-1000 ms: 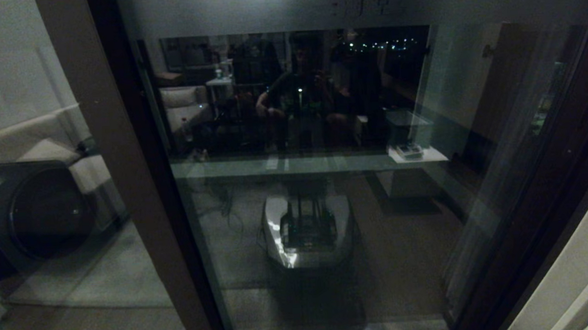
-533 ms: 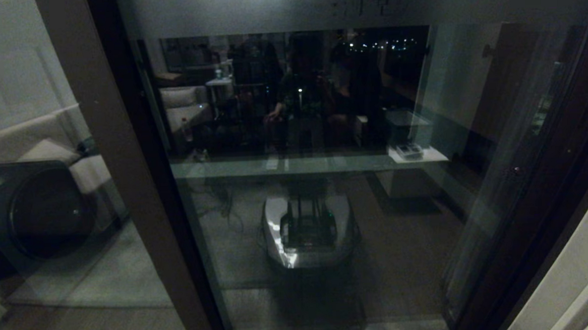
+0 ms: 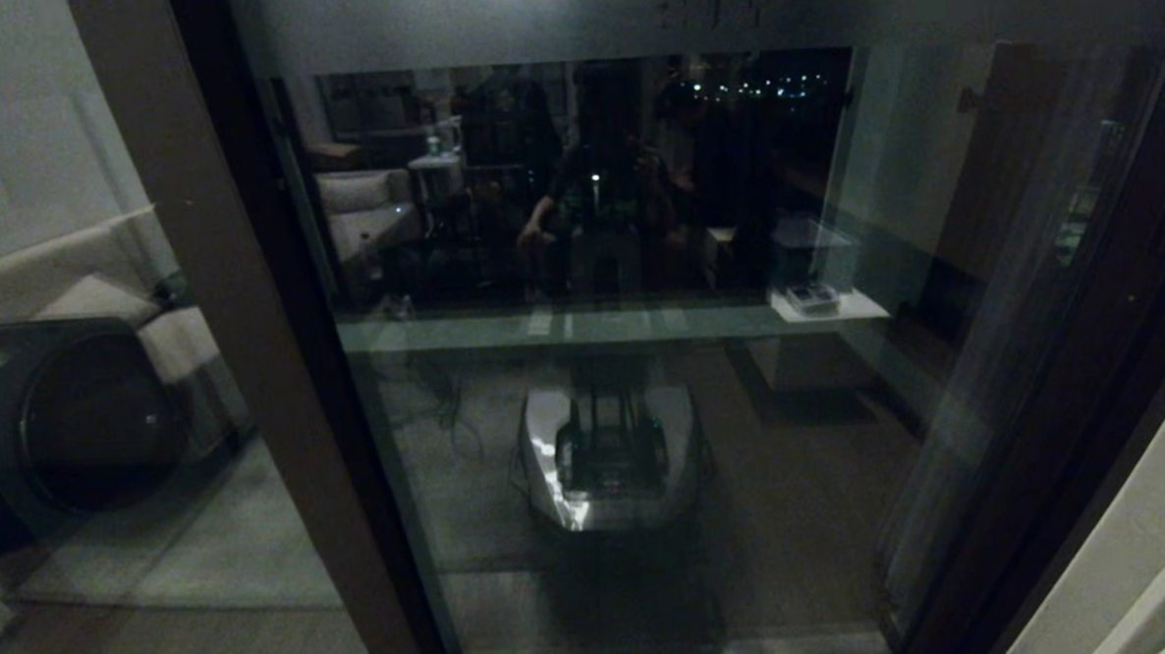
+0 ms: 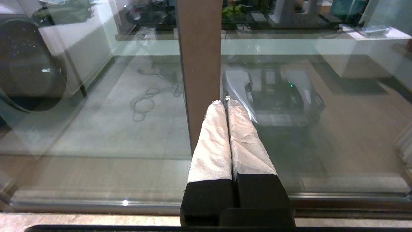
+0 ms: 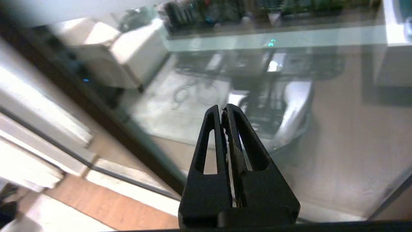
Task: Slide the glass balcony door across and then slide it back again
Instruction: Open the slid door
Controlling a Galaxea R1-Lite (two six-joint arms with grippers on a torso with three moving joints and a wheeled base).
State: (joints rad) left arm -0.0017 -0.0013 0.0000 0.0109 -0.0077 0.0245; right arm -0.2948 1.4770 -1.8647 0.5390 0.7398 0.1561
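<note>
Nothing of the door has shifted across the last second in the head view; only the dim reflected figure in the glass changes its arm pose slightly. Glass balcony door (image 3: 626,414) fills centre and right of the head view, its brown stile (image 3: 240,362) running from upper left down to lower centre. Washing machine (image 3: 75,418) shows through the glass at left edge. Neither arm appears in the head view. Left claw (image 4: 225,103), in the left wrist view, has cloth-wrapped fingers (image 4: 212,141) pressed together, clenched on nothing, tips just before the stile (image 4: 199,64). Right claw (image 5: 224,109), in the right wrist view, is likewise clenched and empty, facing the glass.
</note>
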